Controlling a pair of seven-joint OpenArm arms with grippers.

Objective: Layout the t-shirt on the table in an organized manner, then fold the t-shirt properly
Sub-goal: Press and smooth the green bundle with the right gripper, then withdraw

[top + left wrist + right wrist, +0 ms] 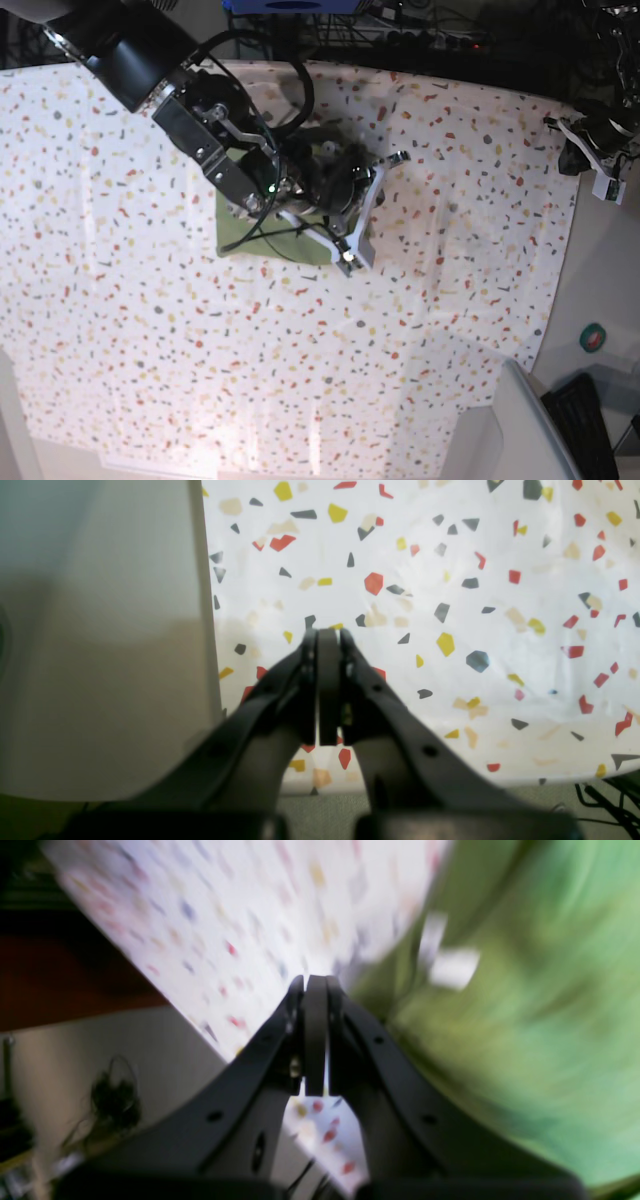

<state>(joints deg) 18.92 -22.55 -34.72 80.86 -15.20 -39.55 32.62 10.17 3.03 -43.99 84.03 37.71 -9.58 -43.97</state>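
Green tape roll (594, 338), black cables (400, 25), grey bin (530, 430)

Closed left end effector (327, 632) above table (500, 630)

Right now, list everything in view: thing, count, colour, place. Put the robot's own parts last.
t-shirt: one, olive green, a compact bundle near the table's middle, mostly hidden under the right arm; white tag visible in the right wrist view.
table: one, white cloth with red, orange, yellow and grey flecks, filling most of the base view.
roll: one, green-rimmed, off the table at the base view's right edge.
cables: several, dark, beyond the table's far edge.
right hand: one, black, shut, over the t-shirt.
left hand: one, black, shut, nothing in it, over the table's corner, away from the t-shirt.
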